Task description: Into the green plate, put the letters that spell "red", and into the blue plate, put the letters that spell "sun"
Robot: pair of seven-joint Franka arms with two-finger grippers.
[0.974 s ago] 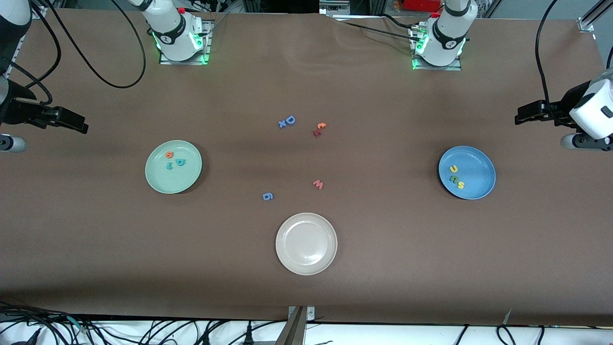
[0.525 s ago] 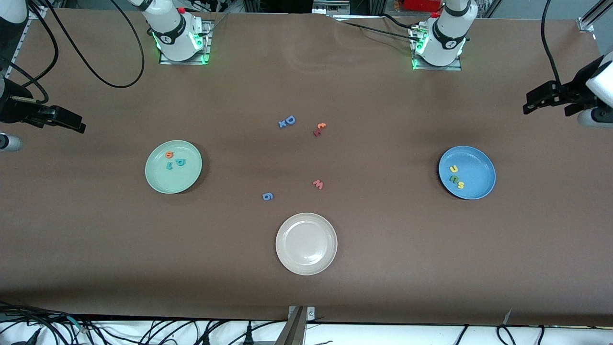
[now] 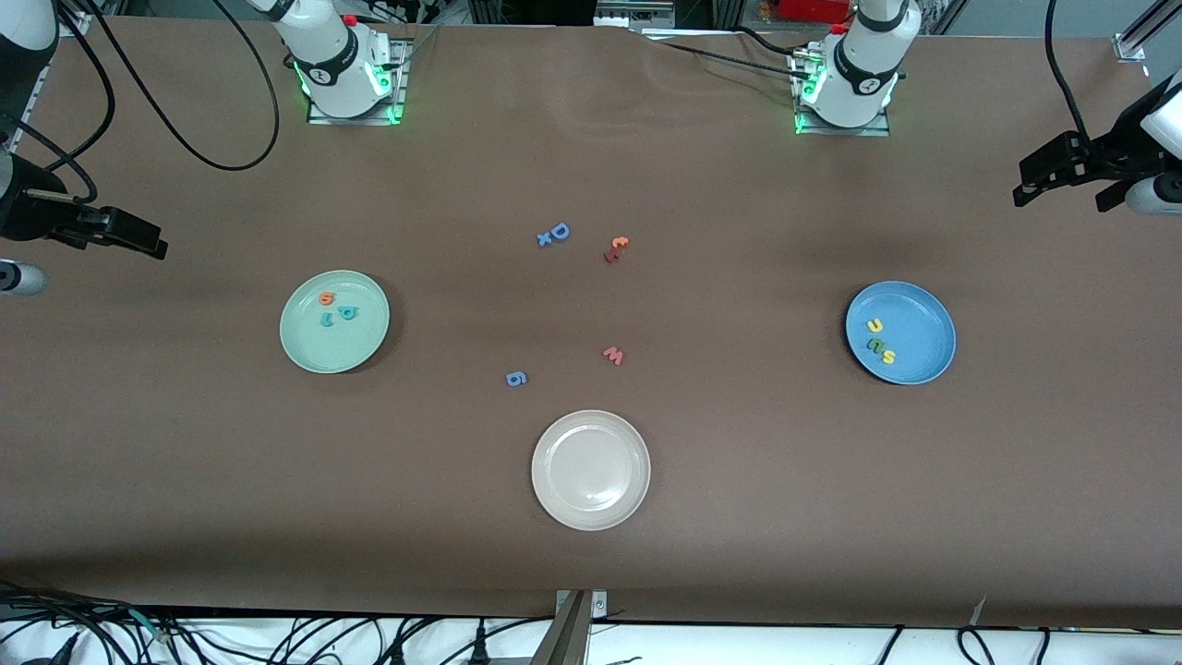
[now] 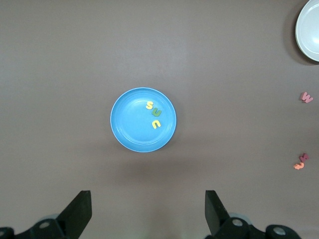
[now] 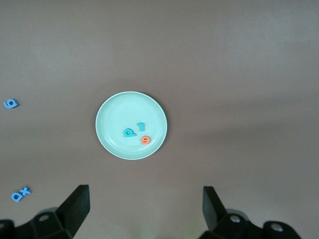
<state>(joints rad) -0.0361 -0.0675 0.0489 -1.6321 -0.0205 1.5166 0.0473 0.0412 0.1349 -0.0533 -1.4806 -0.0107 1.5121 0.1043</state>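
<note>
I see the green plate toward the right arm's end of the counter, with the r, d and e lying flat in it, close together in the part of the plate farther from the front camera. The blue plate sits toward the left arm's end, holding the s, u and n in a short row that runs slantwise.

My left hand hangs over bare counter by its plate, fingers spread and holding nothing; my right hand does likewise.

Only the front view shows both plates and the white plate whole. The left wrist view catches the w; the right wrist view shows the g and D.
</note>
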